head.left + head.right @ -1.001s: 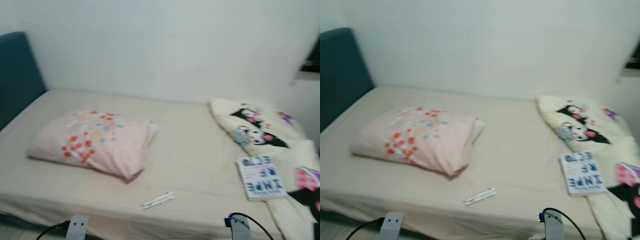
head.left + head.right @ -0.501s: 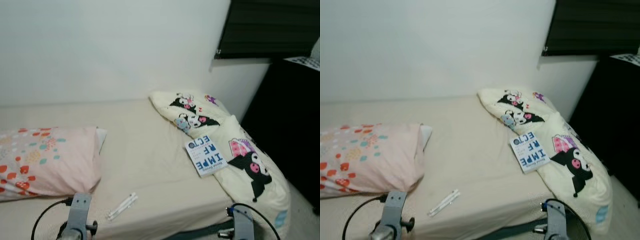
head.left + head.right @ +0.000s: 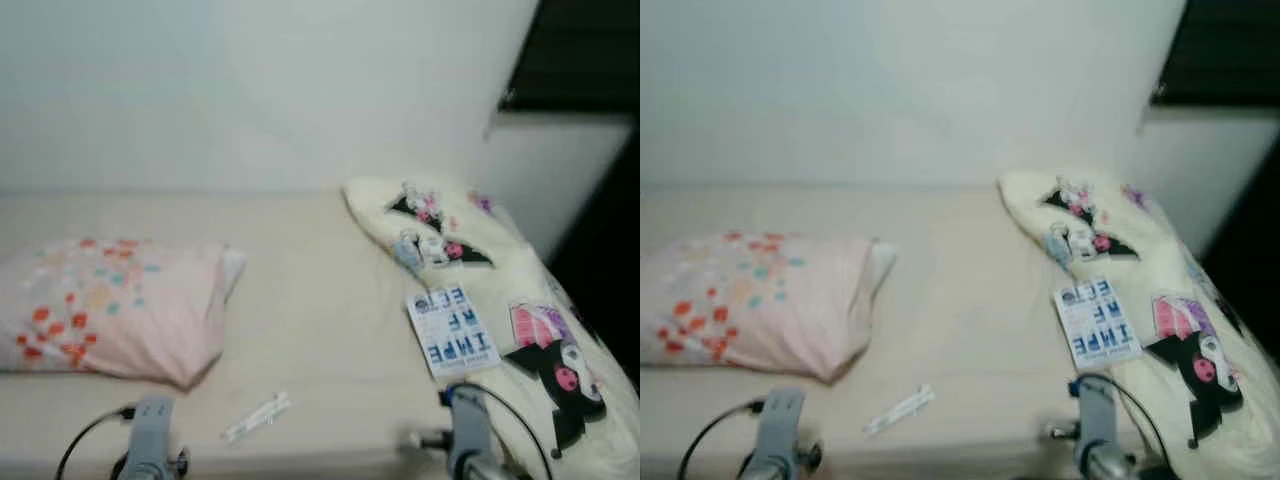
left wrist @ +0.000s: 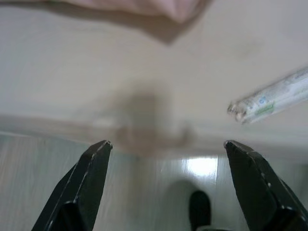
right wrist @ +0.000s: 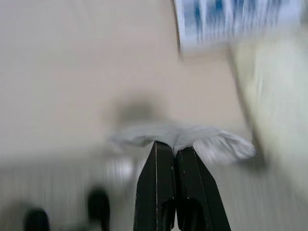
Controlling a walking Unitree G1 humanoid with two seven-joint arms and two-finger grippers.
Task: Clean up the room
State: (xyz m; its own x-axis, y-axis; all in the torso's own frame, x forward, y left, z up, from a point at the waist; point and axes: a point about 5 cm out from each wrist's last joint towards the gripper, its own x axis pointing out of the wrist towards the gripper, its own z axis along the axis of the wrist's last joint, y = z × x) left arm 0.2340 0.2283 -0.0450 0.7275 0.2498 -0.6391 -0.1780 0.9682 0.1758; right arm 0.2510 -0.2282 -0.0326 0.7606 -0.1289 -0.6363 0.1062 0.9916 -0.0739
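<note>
A beige bed (image 3: 315, 290) lies in front of me. A pink flowered pillow (image 3: 110, 305) rests on its left side, and a thin white packet (image 3: 256, 417) lies near the front edge. A white book with blue letters (image 3: 452, 330) lies beside a cream cartoon-print blanket (image 3: 505, 280) on the right. My left gripper (image 4: 167, 144) is open over the bed's edge, with the packet (image 4: 269, 96) just beyond one finger. My right gripper (image 5: 174, 148) is shut on a crumpled white tissue (image 5: 216, 142), below the book (image 5: 236, 19).
A plain white wall runs behind the bed. A dark window or furniture (image 3: 590, 60) fills the upper right. Pale floor (image 4: 144, 192) shows below the bed's front edge. Both silver wrists (image 3: 150, 445) (image 3: 468, 435) hang low at the bed's edge.
The whole picture has swung left, then a little back right, so the camera has turned. The pillow, packet, book and blanket lie where they were on the bed.
</note>
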